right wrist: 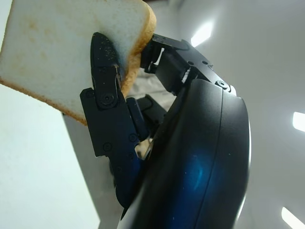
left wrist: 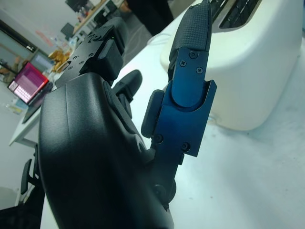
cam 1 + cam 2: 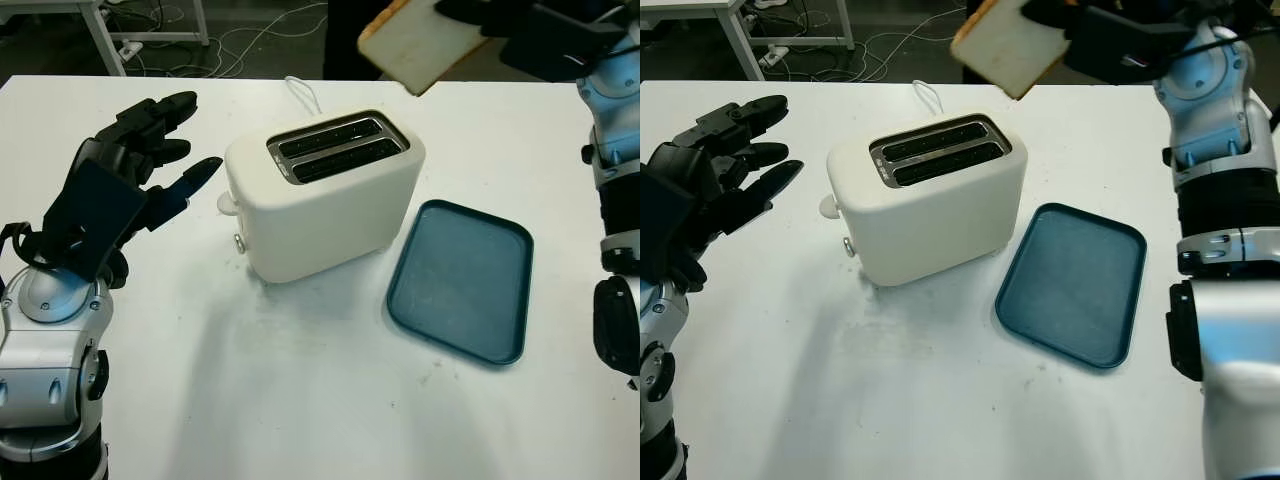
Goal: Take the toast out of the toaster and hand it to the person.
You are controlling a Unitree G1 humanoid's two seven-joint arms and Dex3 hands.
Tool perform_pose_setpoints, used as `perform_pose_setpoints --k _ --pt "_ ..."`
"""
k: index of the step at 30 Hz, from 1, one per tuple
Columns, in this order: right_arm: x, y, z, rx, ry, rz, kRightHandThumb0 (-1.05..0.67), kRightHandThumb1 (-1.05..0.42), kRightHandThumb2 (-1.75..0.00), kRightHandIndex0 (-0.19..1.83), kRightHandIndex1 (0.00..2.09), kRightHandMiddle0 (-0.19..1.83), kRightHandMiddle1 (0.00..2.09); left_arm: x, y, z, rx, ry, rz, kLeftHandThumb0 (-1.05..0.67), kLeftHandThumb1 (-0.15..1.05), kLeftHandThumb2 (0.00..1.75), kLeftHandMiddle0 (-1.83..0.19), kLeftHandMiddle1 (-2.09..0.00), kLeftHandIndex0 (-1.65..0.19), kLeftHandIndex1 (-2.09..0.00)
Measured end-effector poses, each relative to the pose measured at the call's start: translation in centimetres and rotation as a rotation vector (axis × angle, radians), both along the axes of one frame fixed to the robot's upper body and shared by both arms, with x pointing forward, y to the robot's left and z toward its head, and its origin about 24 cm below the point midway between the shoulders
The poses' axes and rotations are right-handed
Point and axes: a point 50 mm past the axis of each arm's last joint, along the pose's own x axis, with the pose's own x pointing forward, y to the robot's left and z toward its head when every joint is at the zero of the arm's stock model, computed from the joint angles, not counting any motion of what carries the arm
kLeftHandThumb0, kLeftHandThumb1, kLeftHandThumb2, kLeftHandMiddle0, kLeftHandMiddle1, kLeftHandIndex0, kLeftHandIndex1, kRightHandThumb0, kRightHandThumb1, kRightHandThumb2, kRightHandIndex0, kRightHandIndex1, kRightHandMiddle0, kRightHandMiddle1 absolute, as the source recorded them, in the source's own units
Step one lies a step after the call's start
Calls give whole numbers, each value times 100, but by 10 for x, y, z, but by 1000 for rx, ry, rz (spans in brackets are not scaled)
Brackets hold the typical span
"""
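Observation:
A slice of pale toast [image 3: 415, 42] with a brown crust hangs high above the table's far edge, behind the toaster. My right hand [image 3: 1110, 40] is shut on it; in the right wrist view a black finger [image 1: 107, 95] presses across the slice [image 1: 62, 47]. The cream toaster [image 3: 325, 190] stands in the middle of the white table, both slots on top dark. My left hand [image 3: 150, 150] is open, raised just left of the toaster and apart from it; its blue and black finger [image 2: 188, 90] points toward the toaster's side [image 2: 257, 62].
A dark teal tray [image 3: 465, 280] lies flat right of the toaster, nothing on it. The toaster's white cord [image 3: 300, 95] runs to the table's far edge. Beyond that edge are a dark floor, cables and a table leg [image 3: 100, 35].

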Motion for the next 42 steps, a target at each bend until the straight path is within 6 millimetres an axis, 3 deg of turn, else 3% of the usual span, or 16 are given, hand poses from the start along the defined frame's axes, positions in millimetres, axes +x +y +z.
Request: perform_pose_setpoints --k 3,6,9,12,15,19,26,42 --pt "7 -14 -16 85 58 -82 -29 -92 -24 88 175 77 150 0 1 0 -6 0 1 -75 92 21 0 -92 -36 -13" --pt "12 -22 -35 157 89 -164 -26 -92 -26 87 175 67 166 0 1 0 -21 2 -8 -76 92 20 0 -93 -36 -14" --pt "16 -27 -56 314 159 -183 -17 -92 -30 83 175 56 149 0 0 -1 -25 4 -8 -76 92 20 0 -92 -35 -14" --pt "19 -29 -72 497 224 -183 -10 -92 -41 76 175 39 170 0 1 -1 -26 8 -7 -76 92 21 0 -91 -34 -14" --pt "19 -30 -86 598 256 -170 -11 -92 -45 76 175 42 174 0 1 -1 -26 8 -7 -77 92 20 0 -92 -34 -14" --pt "19 -30 -104 722 305 -176 -20 -92 -40 88 175 61 175 0 1 -1 -26 8 -7 -77 92 21 0 -92 -34 -15" --pt "16 -30 -136 812 373 -211 -21 -92 -42 91 175 61 175 0 1 -1 -26 9 -7 -76 92 21 0 -92 -34 -16" --pt "10 -28 -160 766 387 -288 -11 -92 -44 76 175 49 175 1 1 -3 -27 19 -3 -75 92 21 0 -92 -31 -19"
